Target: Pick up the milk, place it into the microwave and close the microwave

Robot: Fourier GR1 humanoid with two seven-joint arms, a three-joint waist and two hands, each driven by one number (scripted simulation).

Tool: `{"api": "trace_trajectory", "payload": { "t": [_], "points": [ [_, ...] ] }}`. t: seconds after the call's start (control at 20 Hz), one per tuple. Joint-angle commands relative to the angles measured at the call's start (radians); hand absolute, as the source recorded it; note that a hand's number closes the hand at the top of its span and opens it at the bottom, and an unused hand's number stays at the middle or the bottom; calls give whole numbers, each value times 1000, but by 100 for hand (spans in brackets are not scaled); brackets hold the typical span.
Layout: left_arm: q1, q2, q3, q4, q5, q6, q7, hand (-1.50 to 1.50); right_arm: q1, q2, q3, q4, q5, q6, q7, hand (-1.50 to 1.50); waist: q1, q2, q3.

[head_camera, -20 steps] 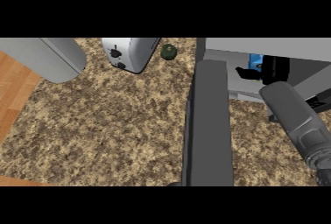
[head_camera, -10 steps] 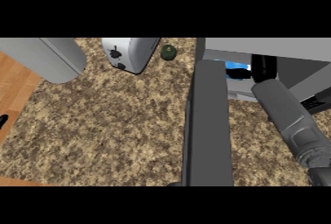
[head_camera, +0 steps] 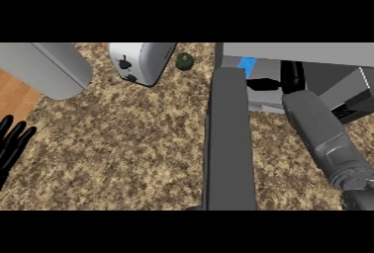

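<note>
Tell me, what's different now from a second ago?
The right hand is still inside the microwave, and the milk has shifted left inside it. I can't tell whether the hand holds it. The left hand has come into view at the left edge, open. The toaster and the open door have not moved.

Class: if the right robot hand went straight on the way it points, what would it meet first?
Probably the back wall inside the microwave; the milk lies left of the line of the right robot hand. Depth is unclear.
</note>
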Motion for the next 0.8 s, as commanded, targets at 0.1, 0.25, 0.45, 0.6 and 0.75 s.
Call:
{"api": "trace_trajectory", "payload": {
  "t": [0.1,0.25,0.45,0.6,0.75],
  "points": [
    [14,-42,-64,-26,-30,-8,8,-150,65,55,-72,-5,-83,141,-102,-150,-31,-19,-1],
    [-7,-57,-100,-5,-60,-20,-7,-150,68,56,-89,7,-102,186,-94,-150,-40,-20,-3],
    [-7,-42,-121,-8,-8,-30,35,150,120,97,-124,-2,-151,289,-143,-150,-61,-32,-3],
    [4,-76,-171,-33,-45,-17,52,150,198,72,-133,-3,-171,426,-210,-150,-69,-35,-3],
    [-7,-84,-223,-58,-34,26,116,150,256,97,-123,-17,-176,482,-250,-150,-83,-41,-4]
  ]
}}
